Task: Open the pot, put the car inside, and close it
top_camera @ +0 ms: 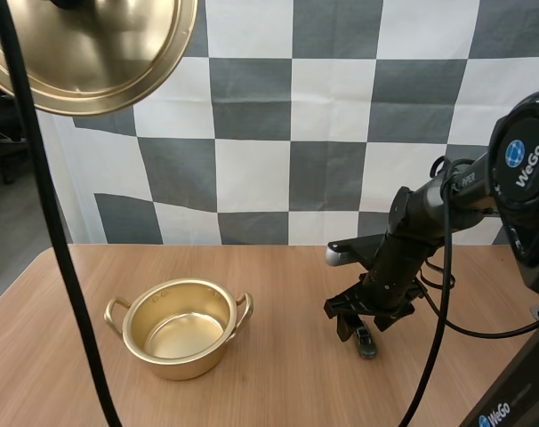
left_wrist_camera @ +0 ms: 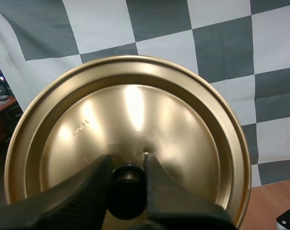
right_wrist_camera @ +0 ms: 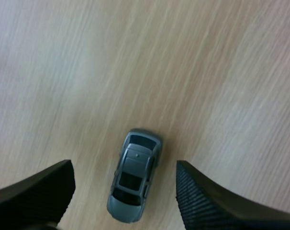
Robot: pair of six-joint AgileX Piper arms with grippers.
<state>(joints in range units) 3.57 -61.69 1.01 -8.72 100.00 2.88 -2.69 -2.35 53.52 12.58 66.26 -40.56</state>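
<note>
Now: lid (left_wrist_camera: 135,110) aloft, car (right_wrist_camera: 134,175) on counter (top_camera: 278,267)

Underneath everything, the wooden counter. High at the left, well above it, the gold lid, tilted, pinched by its black knob (left_wrist_camera: 127,187) in the left claw (left_wrist_camera: 127,160), clenched tight on that knob. Toward the counter's left, gold pot (top_camera: 176,360), upright, uncovered, a loop handle on either side. Well apart to its right, right claw (right_wrist_camera: 122,167), low over the counter, fingers (right_wrist_camera: 207,201) spread wide, grasping nothing. Between those fingers, touching neither, the small grey car, on its wheels on the bare wood, outside the pot.
</note>
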